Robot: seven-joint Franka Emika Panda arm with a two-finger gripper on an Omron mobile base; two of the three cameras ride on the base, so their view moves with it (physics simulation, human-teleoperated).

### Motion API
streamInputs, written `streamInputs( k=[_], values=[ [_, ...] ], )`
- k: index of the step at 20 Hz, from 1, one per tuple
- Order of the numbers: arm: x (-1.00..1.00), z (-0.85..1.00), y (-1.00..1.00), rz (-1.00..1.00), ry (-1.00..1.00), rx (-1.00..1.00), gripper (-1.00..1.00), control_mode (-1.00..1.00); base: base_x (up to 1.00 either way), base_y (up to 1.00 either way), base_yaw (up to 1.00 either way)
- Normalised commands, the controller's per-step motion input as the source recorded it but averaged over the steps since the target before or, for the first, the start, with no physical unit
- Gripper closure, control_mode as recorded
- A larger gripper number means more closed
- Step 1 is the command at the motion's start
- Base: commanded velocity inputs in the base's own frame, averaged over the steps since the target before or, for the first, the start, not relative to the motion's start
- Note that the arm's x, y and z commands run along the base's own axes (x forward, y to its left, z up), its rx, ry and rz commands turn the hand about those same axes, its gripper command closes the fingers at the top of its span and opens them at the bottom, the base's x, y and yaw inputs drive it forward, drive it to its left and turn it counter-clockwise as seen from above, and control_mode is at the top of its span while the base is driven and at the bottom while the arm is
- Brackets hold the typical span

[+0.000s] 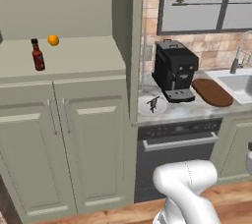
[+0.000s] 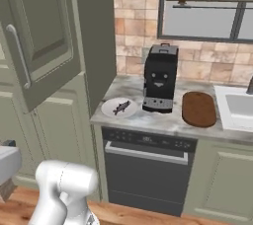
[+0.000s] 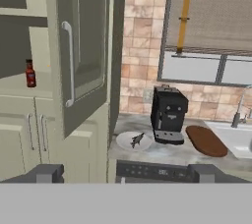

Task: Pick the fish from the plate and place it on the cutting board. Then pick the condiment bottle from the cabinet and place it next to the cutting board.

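Gripper [image 3: 123, 173] wide open, empty. Fish [image 2: 121, 107] on plate [image 2: 109, 110] left of coffee machine [image 2: 159, 78]; board [image 2: 198, 109] right of it; bottle [image 1: 37, 55] further left, in cabinet [image 1: 74, 58] recess.

My views are evenly lit and soft, slightly blurred. The cabinet [image 1: 64, 16] recess is shaded, the coffee machine [image 2: 159, 78] casts faint shadow, no glare anywhere.

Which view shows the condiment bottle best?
Left base view: the condiment bottle stands whole and unblocked on the cabinet shelf, beside an orange ball. In the hand view it is smaller, at the far left.
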Motion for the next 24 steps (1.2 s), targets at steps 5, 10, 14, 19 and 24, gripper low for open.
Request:
streamInputs(
  k=[5,10,14,19,24],
  values=[
    [0.0,0.0,0.0,0.0,0.0,0.0,-1.0,1.0,0.0,-0.46,0.0],
    [0.0,0.0,0.0,0.0,0.0,0.0,-1.0,1.0,0.0,-0.38,0.0],
    [0.0,0.0,0.0,0.0,0.0,0.0,-1.0,1.0,0.07,-0.28,0.0],
    [0.0,0.0,0.0,0.0,0.0,0.0,-1.0,1.0,0.3,-0.16,0.0],
    [0.0,0.0,0.0,0.0,0.0,0.0,-1.0,1.0,0.47,-0.14,0.0]
  ],
)
